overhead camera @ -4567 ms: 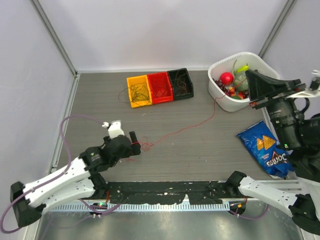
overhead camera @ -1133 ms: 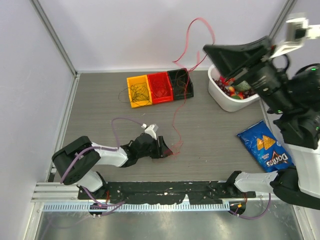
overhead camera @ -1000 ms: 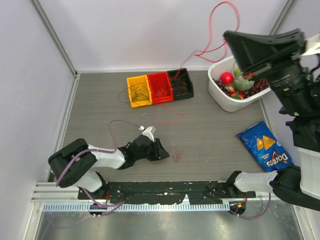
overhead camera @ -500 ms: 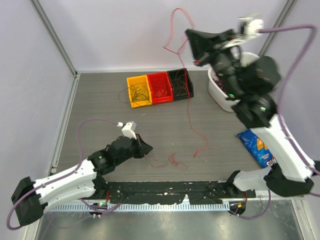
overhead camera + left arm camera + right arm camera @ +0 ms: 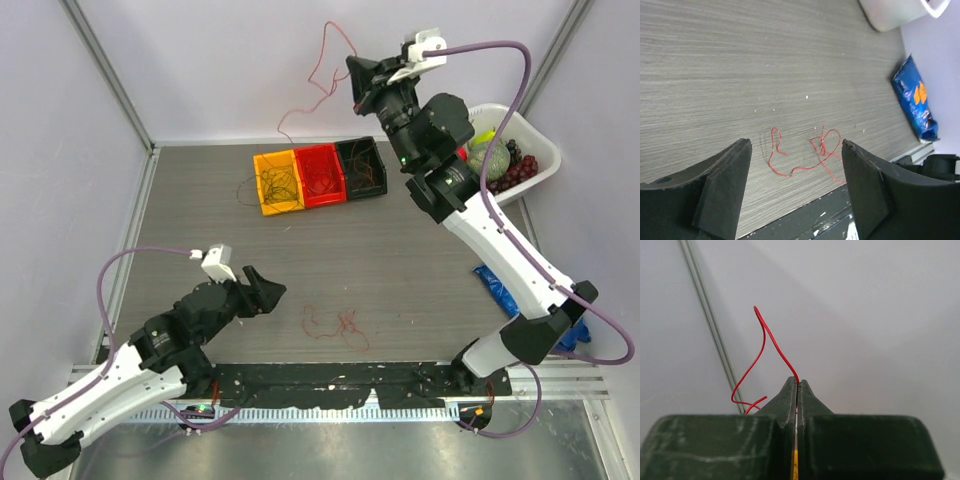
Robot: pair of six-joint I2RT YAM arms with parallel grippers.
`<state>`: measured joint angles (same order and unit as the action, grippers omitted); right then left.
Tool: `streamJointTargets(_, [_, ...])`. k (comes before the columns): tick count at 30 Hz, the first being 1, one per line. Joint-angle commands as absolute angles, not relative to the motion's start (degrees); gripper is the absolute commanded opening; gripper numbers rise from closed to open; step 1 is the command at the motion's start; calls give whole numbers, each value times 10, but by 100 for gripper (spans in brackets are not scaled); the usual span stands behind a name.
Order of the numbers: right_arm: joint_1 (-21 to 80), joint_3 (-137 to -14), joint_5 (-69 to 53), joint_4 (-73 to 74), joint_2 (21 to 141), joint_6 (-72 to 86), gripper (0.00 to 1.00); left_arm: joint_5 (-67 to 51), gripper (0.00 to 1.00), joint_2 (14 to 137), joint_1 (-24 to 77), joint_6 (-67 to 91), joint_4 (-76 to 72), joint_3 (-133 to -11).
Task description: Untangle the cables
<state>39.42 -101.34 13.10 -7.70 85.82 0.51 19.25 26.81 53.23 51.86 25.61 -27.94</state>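
Observation:
A loose red cable (image 5: 335, 322) lies curled on the grey table near the front edge; in the left wrist view it (image 5: 805, 155) lies just ahead of the fingers. My left gripper (image 5: 265, 290) is open and empty, just left of it, fingers (image 5: 722, 175) wide apart. My right gripper (image 5: 356, 78) is raised high at the back, shut on a second red cable (image 5: 318, 62) that loops up and hangs towards the bins. In the right wrist view the cable (image 5: 762, 340) rises from the closed gripper (image 5: 797, 382). More thin cables lie in the bins.
Yellow (image 5: 277, 182), red (image 5: 320, 173) and black (image 5: 362, 165) bins stand in a row at the back. A white tub (image 5: 527, 150) of toy fruit stands back right. A blue chips bag (image 5: 917, 100) lies right, mostly hidden behind the right arm in the top view.
My right gripper has swung left above the bins, carrying its red cable clear of the table. My left gripper has risen a little and has just opened again; the red tangle stays on the table.

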Motion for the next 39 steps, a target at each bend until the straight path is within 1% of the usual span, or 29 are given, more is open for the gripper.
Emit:
streamJointTargets(1, [339,-1017,72,-196,895,79,1,223,80,251,533,506,284,-316])
streamJointTargets(2, [332,-1020,49,-202,913,91,1,223,82,253,533,505,288,-319])
streamJointTargets(5, [323,-1032,39,-227,946,94,1,221,86,257,533,502,303,-326])
streamJointTargets(8, [320,-1028,43,-236,975,86,1,220,88,253,533,502,313,-330])
streamJointTargets(13, [311,-970,40,-271,998,88,1,223,89,235,533,494,318,-335])
streamJointTargets(15, [306,-973,40,-262,1016,87,1,225,90,232,533,488,322,-341])
streamJointTargets(19, [304,-996,32,-259,1022,83,1,233,90,238,533,476,336,-355])
streamJointTargets(27, [301,-1101,30,-234,1036,50,1,231,92,250,533,461,333,-364])
streamJointTargets(39, [295,-1209,9,-235,1129,47,1,237,93,243,533,460,349,-370])
